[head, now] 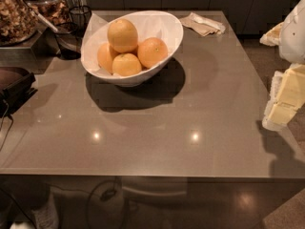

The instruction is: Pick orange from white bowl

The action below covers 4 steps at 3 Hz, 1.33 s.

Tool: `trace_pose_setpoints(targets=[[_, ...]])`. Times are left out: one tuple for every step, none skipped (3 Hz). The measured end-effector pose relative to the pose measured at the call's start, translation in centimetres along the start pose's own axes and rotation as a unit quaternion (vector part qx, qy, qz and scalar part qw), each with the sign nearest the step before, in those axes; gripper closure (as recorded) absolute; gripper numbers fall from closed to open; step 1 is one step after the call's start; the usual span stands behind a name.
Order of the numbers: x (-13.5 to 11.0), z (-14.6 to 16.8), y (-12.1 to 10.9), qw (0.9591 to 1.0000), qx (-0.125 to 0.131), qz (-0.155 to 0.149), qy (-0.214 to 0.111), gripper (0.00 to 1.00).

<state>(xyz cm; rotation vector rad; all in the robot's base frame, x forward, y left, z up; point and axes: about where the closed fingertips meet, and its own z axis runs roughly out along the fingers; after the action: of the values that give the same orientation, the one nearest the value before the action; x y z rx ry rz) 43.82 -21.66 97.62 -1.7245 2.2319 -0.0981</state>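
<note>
The orange, the largest and palest of the fruit, lies on top at the back of the pile in the white bowl. The bowl stands on the far left-centre of the grey table and its slanted rim is higher at the back right. A deeper-orange fruit with a dark stem dot lies to its right. Two smaller yellow-orange ones lie in front and to the left. My gripper, pale yellow under a white arm, hangs at the right edge of the view, beside the table's right side and far from the bowl.
A crumpled napkin lies behind the bowl to the right. Glass jars of snacks and a black wire holder stand at the back left. A dark appliance sits at the left edge. The table's front edge runs across the bottom.
</note>
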Motion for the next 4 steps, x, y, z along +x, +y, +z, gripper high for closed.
trace_pose_setpoints(targets=[[-0.3,0.0,-0.1,1.0000,0.002,0.001,-0.003,0.00],[-1.8,1.5,-1.0,0.9999,-0.015,0.004,0.003,0.00],[-3.7,3.4,-1.6,0.9991,-0.037,-0.012,0.013,0.00],[-3.9,3.5,-1.8,0.9993,-0.035,-0.013,0.011,0.00]])
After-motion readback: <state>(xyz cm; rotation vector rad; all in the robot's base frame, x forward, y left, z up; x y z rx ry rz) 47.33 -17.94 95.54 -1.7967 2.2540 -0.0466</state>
